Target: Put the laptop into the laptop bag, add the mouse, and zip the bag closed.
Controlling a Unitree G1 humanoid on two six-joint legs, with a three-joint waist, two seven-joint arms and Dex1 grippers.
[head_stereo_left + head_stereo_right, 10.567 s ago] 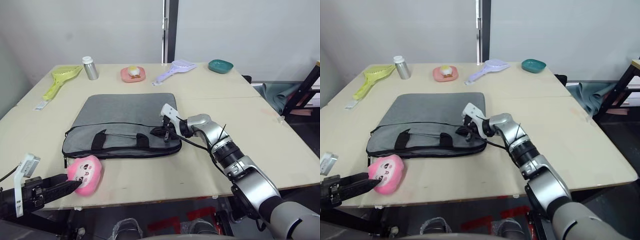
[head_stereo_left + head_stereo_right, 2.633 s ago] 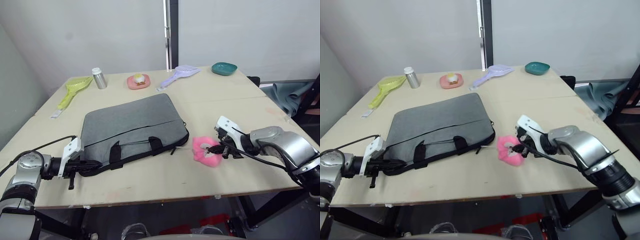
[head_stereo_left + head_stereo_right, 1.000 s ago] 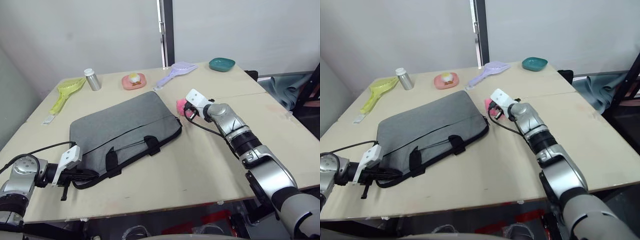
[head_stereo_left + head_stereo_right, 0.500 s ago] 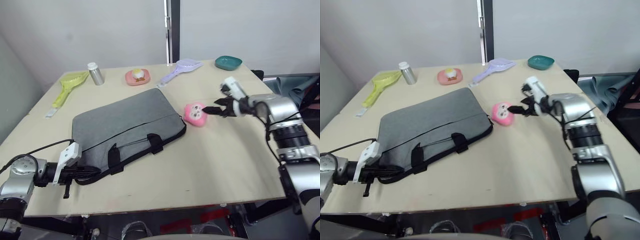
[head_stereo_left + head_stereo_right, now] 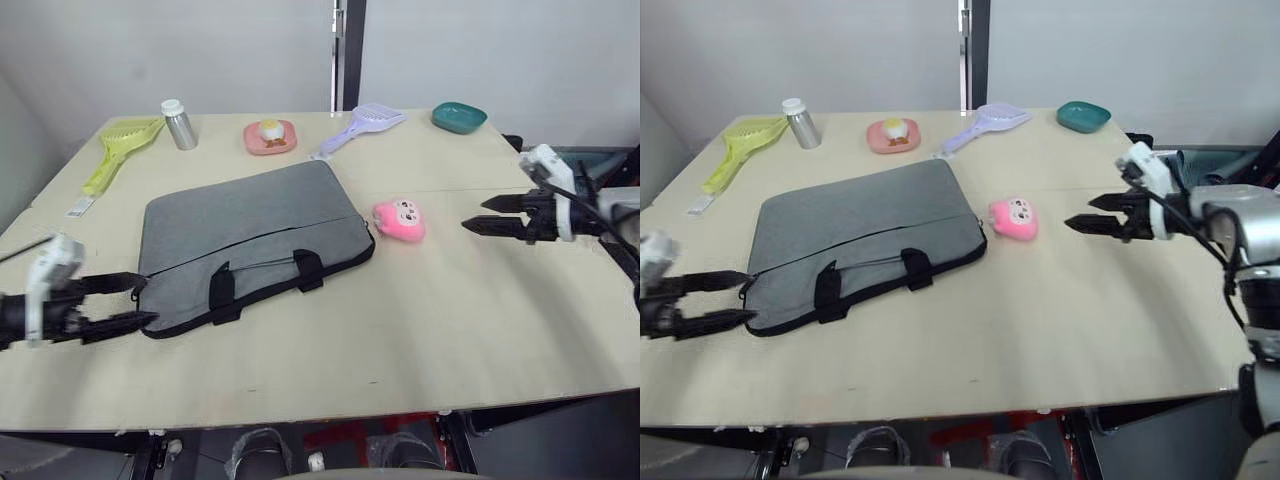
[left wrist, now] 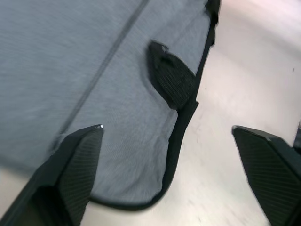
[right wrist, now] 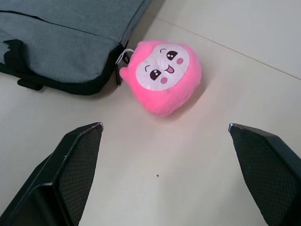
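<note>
Since half a second ago the right end effector [image 5: 478, 215] has pulled back from the pink plush toy [image 5: 399, 220], and the left end effector [image 5: 140, 302] has let go of the laptop bag [image 5: 255, 240] corner and backed off slightly. The laptop bag lies flat on the bench [image 5: 420, 320], grey with black edging, two black strap handles [image 5: 220, 292] on its near edge, zipper looks run along the edge; whether it is fully closed cannot be told. The left end effector sits just off the bag's near left corner, fingers spread wide, holding nothing; the left wrist view has that bag corner and a handle base between the fingers. The pink plush toy rests on the bench just beside the bag's right corner, face up. The right end effector is well off to the right of the bag, past the toy, fingers apart, empty, pointing toward the toy. Beyond the bag's far edge: a yellow scoop [image 5: 118, 145], a silver bottle [image 5: 178, 124], a pink plate [image 5: 270, 136], a purple scoop [image 5: 362, 126], a teal bowl [image 5: 459, 116].
</note>
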